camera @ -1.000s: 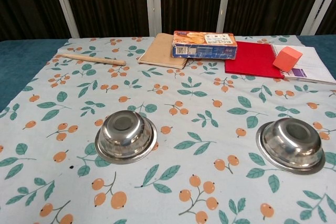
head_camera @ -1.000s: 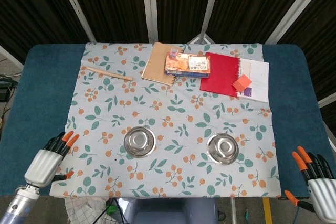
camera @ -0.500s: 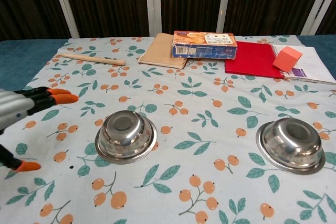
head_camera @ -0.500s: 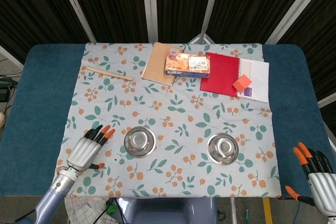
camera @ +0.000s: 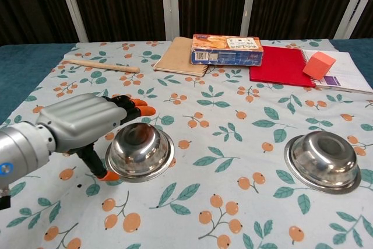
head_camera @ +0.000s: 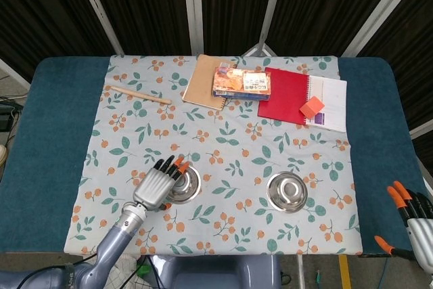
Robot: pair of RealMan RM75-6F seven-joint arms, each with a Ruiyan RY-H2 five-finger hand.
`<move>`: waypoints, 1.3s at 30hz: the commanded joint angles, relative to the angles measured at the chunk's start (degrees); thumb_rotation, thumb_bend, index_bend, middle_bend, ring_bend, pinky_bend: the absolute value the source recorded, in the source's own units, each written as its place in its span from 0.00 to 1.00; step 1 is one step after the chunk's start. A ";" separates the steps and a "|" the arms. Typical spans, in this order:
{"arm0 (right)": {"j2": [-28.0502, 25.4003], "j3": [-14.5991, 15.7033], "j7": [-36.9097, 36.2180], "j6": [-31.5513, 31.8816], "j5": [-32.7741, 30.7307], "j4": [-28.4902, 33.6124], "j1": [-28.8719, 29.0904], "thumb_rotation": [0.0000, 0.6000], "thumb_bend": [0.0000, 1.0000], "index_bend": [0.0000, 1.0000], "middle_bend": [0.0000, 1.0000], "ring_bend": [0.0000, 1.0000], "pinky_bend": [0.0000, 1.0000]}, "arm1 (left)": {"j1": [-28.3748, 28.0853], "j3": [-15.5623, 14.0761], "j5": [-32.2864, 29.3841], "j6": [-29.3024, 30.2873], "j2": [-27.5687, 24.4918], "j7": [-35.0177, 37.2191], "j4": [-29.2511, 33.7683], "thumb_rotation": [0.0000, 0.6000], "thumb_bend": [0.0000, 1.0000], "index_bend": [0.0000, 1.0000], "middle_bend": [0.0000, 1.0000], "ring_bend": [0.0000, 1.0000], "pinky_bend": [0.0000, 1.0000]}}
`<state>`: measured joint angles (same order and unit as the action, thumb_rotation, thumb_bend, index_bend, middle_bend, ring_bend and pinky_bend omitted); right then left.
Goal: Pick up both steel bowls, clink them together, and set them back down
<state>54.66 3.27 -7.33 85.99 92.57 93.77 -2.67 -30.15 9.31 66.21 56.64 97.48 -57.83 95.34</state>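
Two steel bowls sit upside down on the floral cloth. The left bowl [head_camera: 183, 183] [camera: 141, 151] is near the front left, the right bowl [head_camera: 287, 191] [camera: 323, 158] near the front right. My left hand [head_camera: 158, 186] [camera: 87, 122] hovers at the left bowl's left rim, fingers spread over its far edge and thumb low beside the rim; it holds nothing. My right hand [head_camera: 414, 216] shows only in the head view, at the bottom right corner off the table, fingers apart, far from the right bowl.
At the back lie a wooden stick [head_camera: 137, 94], a brown notebook [head_camera: 205, 80], a snack box [head_camera: 241, 82], a red notebook [head_camera: 287, 96] and an orange block [head_camera: 311, 107] on white paper. Blue table padding [head_camera: 47, 126] borders the cloth.
My left hand has swept right across the cloth, from the table's front left corner to the left bowl's rim. My right hand has barely moved at the bottom right corner.
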 commanded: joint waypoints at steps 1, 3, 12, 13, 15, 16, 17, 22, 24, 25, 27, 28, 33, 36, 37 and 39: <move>-0.46 -0.19 -1.03 0.29 -0.47 -0.29 -0.10 0.84 0.25 0.00 0.00 0.00 0.00 | -3.03 1.28 -4.95 0.38 2.85 -3.54 -1.48 0.84 0.14 0.00 0.01 0.00 0.18; -0.73 -0.26 -1.60 0.51 -0.59 -0.28 -0.16 0.84 0.25 0.00 0.00 0.00 0.00 | -4.07 1.42 -6.45 0.50 3.43 -4.23 -2.08 0.83 0.14 0.00 0.03 0.00 0.19; -1.03 -0.03 -1.67 1.59 -0.10 0.11 -0.69 0.84 0.25 0.00 0.00 0.00 0.00 | -7.50 0.45 -10.48 1.75 5.14 -5.62 -3.60 0.85 0.20 0.13 0.23 0.15 0.43; -1.05 -0.07 -1.69 1.50 -0.24 0.15 -0.65 0.84 0.25 0.00 0.00 0.00 0.00 | -7.71 0.19 -10.53 1.94 5.11 -5.52 -3.55 0.89 0.21 0.15 0.25 0.17 0.46; -1.10 -0.18 -1.85 1.28 -0.63 0.19 -0.58 0.84 0.25 0.00 0.00 0.00 0.00 | -8.15 -0.23 -10.63 2.37 5.12 -5.38 -3.58 0.96 0.22 0.19 0.29 0.21 0.50; -1.12 -0.19 -1.95 1.23 -0.77 0.16 -0.60 0.84 0.25 0.00 0.00 0.00 0.00 | -8.35 -0.39 -10.75 2.55 5.15 -5.27 -3.67 0.99 0.23 0.22 0.33 0.25 0.52; -1.13 -0.20 -2.02 1.19 -0.85 0.17 -0.60 0.84 0.25 0.00 0.00 0.00 0.00 | -8.49 -0.44 -10.89 2.61 5.17 -5.14 -3.72 1.00 0.24 0.25 0.37 0.29 0.54; -1.08 -0.25 -2.07 1.06 -1.03 0.13 -0.56 0.84 0.25 0.00 0.00 0.00 0.00 | -9.32 -1.03 -10.40 3.11 4.90 -3.16 -3.71 1.00 0.26 0.35 0.49 0.38 0.62; -1.02 -0.30 -1.89 1.00 -1.11 0.11 -0.51 0.84 0.25 0.00 0.00 0.00 0.00 | -9.36 -1.21 -8.85 3.67 4.63 -1.93 -3.30 1.00 0.26 0.36 0.51 0.40 0.63; -0.96 -0.36 -1.81 0.99 -1.17 0.08 -0.49 0.84 0.25 0.00 0.00 0.00 0.00 | -9.28 -1.40 -7.96 3.97 4.41 -1.18 -3.05 1.00 0.26 0.37 0.52 0.40 0.64; -0.67 -0.52 -1.51 1.12 -1.17 -0.21 -0.43 0.84 0.25 0.00 0.00 0.00 0.00 | -8.95 -2.00 -5.86 4.53 3.38 1.20 -1.91 1.00 0.26 0.38 0.53 0.41 0.64; -0.48 -0.56 -1.23 1.08 -1.20 -0.36 -0.40 0.84 0.25 0.00 0.00 0.00 0.00 | -8.81 -2.31 -5.00 4.68 2.68 2.23 -1.25 1.00 0.26 0.39 0.53 0.41 0.64; 0.19 -0.48 -0.16 0.21 -0.70 -0.48 0.21 0.84 0.25 0.00 0.00 0.00 0.00 | -7.95 -3.53 -0.65 6.08 -2.17 6.40 3.39 1.00 0.26 0.39 0.53 0.41 0.64; 0.95 -0.31 1.39 -1.28 -0.04 -0.50 1.17 0.84 0.25 0.00 0.00 0.00 0.00 | -6.85 -4.69 2.97 8.22 -6.79 8.00 7.75 1.00 0.26 0.39 0.52 0.41 0.64; 1.29 -0.41 1.77 -1.88 -0.01 -0.54 1.61 0.84 0.25 0.00 0.00 0.00 0.00 | -6.42 -5.11 4.05 8.93 -8.24 8.50 9.05 1.00 0.26 0.38 0.52 0.41 0.64; 2.20 -0.74 2.33 -3.35 -0.07 -0.62 2.71 0.84 0.25 0.00 0.00 0.00 0.00 | -5.45 -6.14 5.95 10.31 -11.28 9.11 11.39 1.00 0.26 0.38 0.52 0.41 0.64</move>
<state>56.14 2.74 -5.59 83.63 92.41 93.24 -0.78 -36.97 4.63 69.94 64.93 89.63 -50.17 103.64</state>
